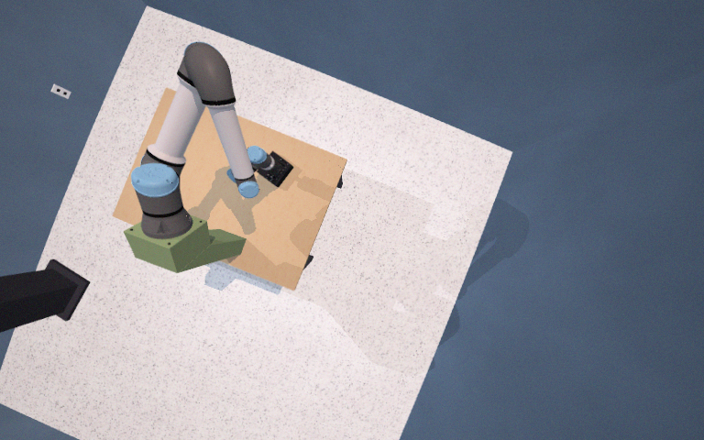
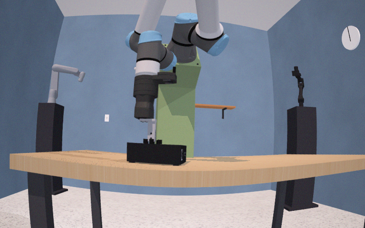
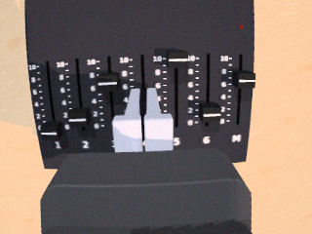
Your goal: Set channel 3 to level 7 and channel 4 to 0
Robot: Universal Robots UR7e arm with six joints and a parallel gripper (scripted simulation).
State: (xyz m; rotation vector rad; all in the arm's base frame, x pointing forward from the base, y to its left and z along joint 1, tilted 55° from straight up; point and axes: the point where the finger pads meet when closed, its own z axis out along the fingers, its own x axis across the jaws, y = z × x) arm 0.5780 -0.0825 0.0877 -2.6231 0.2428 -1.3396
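The black lighting desk [image 1: 281,170] [image 2: 156,153] [image 3: 136,19] stands on its feet on the wooden table [image 1: 291,233] [image 2: 242,169]. My gripper [image 2: 151,139] [image 3: 143,104] is shut, pointing straight down, with its tips near the middle of channel 4's slot. It hides that fader's cap. In the wrist view, channel 3's cap [image 3: 107,81] stands near level 7. Channel 1's cap [image 3: 49,133] is at the bottom, channel 2's cap [image 3: 78,117] is low, channel 5's cap [image 3: 178,58] is at the top, channel 6's cap [image 3: 210,112] is low and the master cap [image 3: 245,78] is high.
The arm's green pedestal [image 1: 176,246] [image 2: 177,107] stands at the table's edge behind the desk. Black stands [image 2: 49,126] [image 2: 301,128] flank the table, and a small shelf [image 2: 214,106] hangs on the back wall.
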